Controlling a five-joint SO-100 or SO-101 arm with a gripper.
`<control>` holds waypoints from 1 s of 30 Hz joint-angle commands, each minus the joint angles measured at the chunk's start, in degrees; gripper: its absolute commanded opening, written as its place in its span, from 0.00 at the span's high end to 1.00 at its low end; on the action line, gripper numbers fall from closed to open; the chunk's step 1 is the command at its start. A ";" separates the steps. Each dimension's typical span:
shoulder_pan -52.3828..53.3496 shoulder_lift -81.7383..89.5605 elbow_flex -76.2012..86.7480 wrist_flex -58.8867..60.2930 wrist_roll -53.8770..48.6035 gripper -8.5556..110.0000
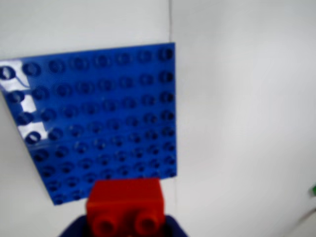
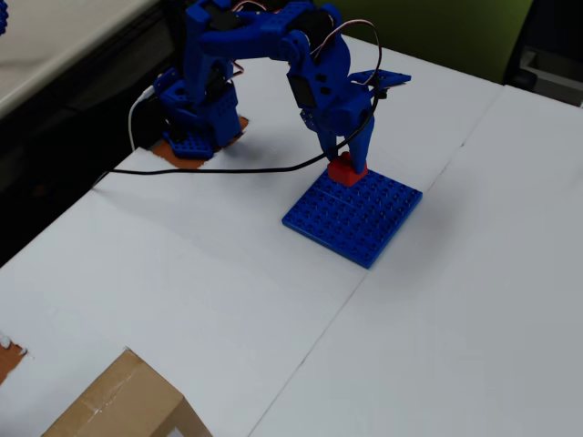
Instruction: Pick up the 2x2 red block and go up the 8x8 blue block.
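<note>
We have the pincer (image 2: 349, 162) clenched on the red brick (image 2: 347, 171), sitting at the blue plate's (image 2: 360, 218) upper-left edge in overhead view.

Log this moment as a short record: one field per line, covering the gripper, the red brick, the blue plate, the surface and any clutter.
gripper: gripper closed on the 2x2 red block
red block: at the far edge of the 8x8 blue block in the overhead view; contact with the studs unclear
blue plate: flat on the white table, no other brick on it
cable: black cable runs from the table's left edge toward the gripper
clutter: cardboard box at the bottom edge
</note>
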 commanded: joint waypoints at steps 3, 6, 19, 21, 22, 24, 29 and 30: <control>-0.53 0.53 -2.72 -0.53 -2.02 0.92; -0.35 0.97 -2.72 -0.53 -2.11 0.92; -0.09 0.53 -2.55 -0.79 -7.73 0.92; 0.00 0.44 -2.55 -0.97 -8.70 0.92; 0.00 0.44 -2.37 -0.97 -8.79 0.92; 0.00 0.53 -2.37 -0.97 -8.88 0.92; 0.00 0.35 -2.55 -0.79 -8.88 0.92; 0.00 0.35 -2.55 -0.70 -8.70 0.92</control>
